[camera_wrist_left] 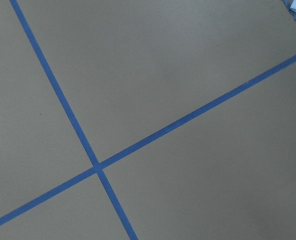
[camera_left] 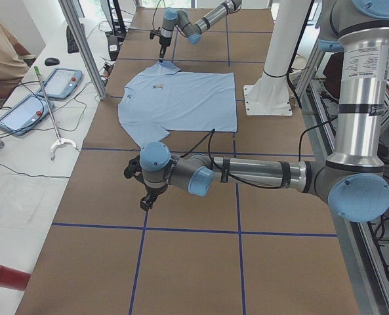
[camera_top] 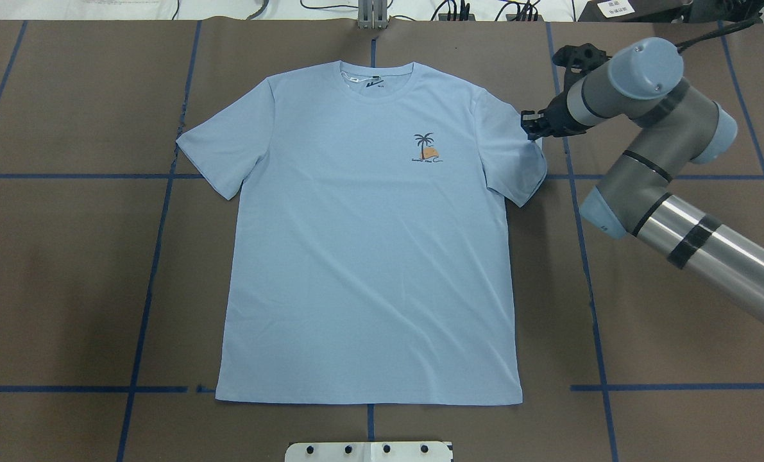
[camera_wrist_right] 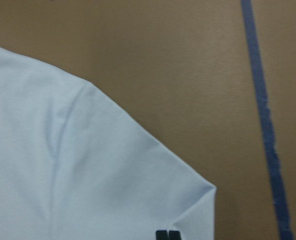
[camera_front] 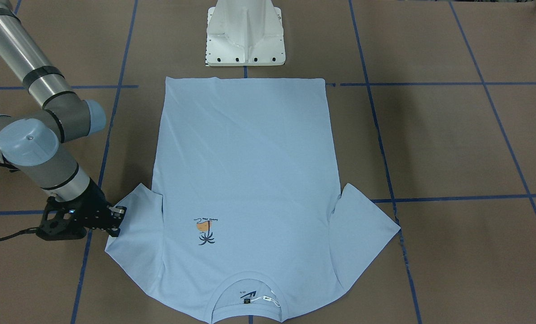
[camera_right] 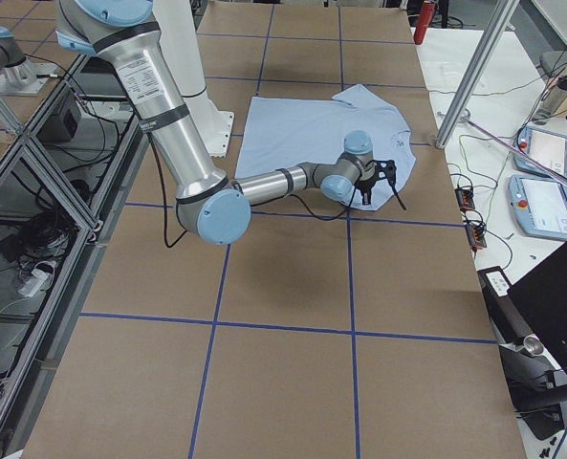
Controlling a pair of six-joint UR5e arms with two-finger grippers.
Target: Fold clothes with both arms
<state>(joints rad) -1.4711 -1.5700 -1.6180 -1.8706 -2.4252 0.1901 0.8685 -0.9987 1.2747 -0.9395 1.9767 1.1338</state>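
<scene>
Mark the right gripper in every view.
Front-facing: lower left, at the sleeve of the T-shirt.
Overhead: upper right.
Exterior left: top, at the far arm's tip.
Exterior right: right of centre.
Left wrist: not in it.
Right wrist: fingertips at the bottom edge.
Shared landmark: that sleeve, next to the gripper wherever it shows.

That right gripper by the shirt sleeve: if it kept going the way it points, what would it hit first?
The right gripper points down at a sleeve corner of the T-shirt, so it would probably meet that cloth first, with the table beneath. How close it is, I cannot tell.
</scene>
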